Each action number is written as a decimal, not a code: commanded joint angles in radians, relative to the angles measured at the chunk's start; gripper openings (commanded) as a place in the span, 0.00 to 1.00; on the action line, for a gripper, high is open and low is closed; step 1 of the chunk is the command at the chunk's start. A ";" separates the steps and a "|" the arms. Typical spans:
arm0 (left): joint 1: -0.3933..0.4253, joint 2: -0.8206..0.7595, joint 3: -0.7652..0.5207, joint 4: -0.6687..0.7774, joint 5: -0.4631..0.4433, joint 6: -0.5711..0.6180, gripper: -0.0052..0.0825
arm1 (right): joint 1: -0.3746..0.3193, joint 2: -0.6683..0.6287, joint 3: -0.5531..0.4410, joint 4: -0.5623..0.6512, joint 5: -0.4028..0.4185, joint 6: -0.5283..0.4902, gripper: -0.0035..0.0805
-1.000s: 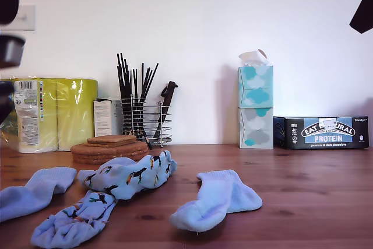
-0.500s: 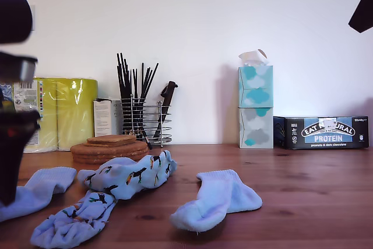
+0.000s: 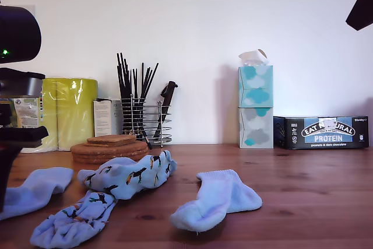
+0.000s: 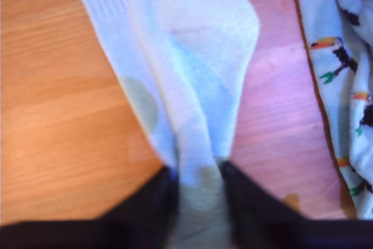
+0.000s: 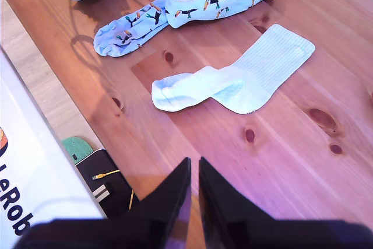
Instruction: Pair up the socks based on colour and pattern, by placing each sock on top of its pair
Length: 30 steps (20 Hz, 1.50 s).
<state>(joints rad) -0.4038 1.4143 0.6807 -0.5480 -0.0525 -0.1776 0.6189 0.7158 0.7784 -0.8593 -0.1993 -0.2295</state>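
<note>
Plain sock (image 4: 192, 74) pinched in first gripper (image 4: 198, 182), toucan sock (image 4: 344, 86) beside.

Exterior view: low, table-level, facing wall. My first wrist view: close over plain sock (image 4: 192, 80). Second: high, sharing all socks
</note>
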 commanded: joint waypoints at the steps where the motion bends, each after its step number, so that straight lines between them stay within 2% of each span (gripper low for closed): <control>1: -0.005 -0.032 0.031 -0.014 0.024 -0.005 0.03 | 0.005 0.000 0.002 -0.002 -0.001 0.002 0.06; 4: -0.038 -0.102 0.106 -0.023 0.063 -0.042 0.03 | 0.005 -0.001 0.002 -0.017 -0.002 0.006 0.03; 8: -0.086 -0.133 0.260 -0.001 0.089 -0.070 0.03 | 0.004 -0.001 0.002 -0.017 0.000 0.005 0.03; 13: -0.156 -0.111 0.374 0.177 0.141 -0.082 0.03 | 0.004 -0.001 0.002 -0.023 0.000 0.005 0.03; 19: -0.256 0.055 0.397 0.321 0.166 -0.119 0.03 | 0.004 -0.008 0.002 -0.045 -0.001 0.009 0.03; 23: -0.302 0.215 0.439 0.357 0.169 -0.138 0.03 | 0.004 -0.021 0.002 -0.062 -0.001 0.013 0.03; 26: -0.335 0.318 0.470 0.307 0.209 -0.153 0.03 | 0.004 -0.026 0.002 -0.067 0.000 0.013 0.03; 30: -0.398 0.340 0.472 0.217 0.281 -0.165 0.03 | 0.004 -0.028 0.002 -0.068 0.000 0.013 0.03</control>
<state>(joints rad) -0.7864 1.7500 1.1576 -0.3241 0.2127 -0.3386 0.6189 0.6956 0.7784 -0.9291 -0.1989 -0.2214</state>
